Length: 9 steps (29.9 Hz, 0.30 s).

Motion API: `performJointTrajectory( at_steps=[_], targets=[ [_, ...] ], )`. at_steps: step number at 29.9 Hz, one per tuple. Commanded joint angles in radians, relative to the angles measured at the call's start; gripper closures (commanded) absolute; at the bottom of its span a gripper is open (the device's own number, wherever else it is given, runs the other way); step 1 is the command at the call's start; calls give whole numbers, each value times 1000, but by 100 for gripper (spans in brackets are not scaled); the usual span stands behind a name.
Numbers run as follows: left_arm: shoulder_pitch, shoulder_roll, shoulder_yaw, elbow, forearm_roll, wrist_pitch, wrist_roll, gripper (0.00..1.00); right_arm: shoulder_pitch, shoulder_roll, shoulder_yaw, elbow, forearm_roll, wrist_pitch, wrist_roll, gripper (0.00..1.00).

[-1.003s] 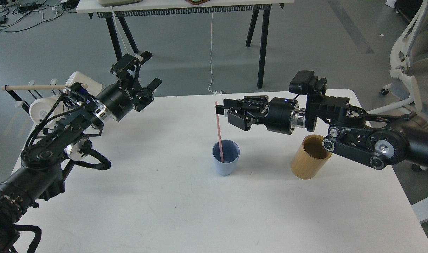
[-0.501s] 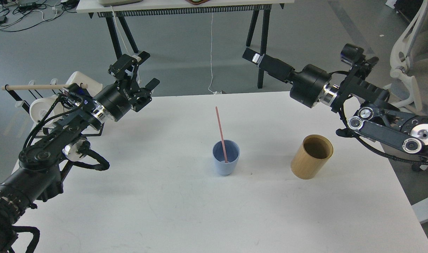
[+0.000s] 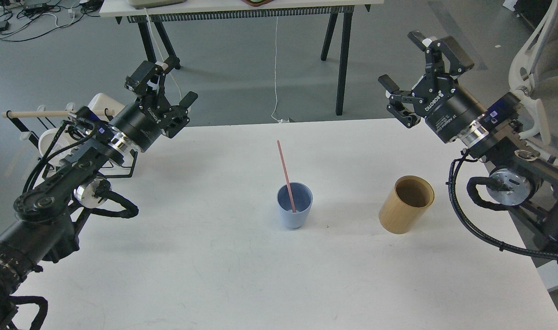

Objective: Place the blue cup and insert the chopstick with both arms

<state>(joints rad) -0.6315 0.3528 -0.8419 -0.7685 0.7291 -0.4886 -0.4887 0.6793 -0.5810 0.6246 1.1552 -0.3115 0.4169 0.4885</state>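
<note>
blue cup (image 3: 294,206): pink chopstick (image 3: 286,176) inside | bamboo cup (image 3: 406,204): nothing inside

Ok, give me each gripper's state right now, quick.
Left gripper: open, holding nothing.
Right gripper: open, holding nothing; the pink chopstick stands in the blue cup.

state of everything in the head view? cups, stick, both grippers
blue cup: upright on the white table, holds one stick
pink chopstick: in the blue cup, leaning left, free of both grippers
bamboo cup: upright, empty, right of the blue cup, apart from it
left gripper: open, empty, raised over the table's far left edge
right gripper: open, empty, raised beyond the table's far right edge
</note>
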Motion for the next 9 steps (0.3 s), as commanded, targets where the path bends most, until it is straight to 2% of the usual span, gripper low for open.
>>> performJointTrajectory(
  at_steps=[1,9],
  targets=[
    [29,6,-35,-11,0,0,0,1,-12,0,18,-20,12,39,0,1],
    [42,8,-52,-11,0,0,0,1,-14,6,43,-71,18,16,0,1]
  ],
)
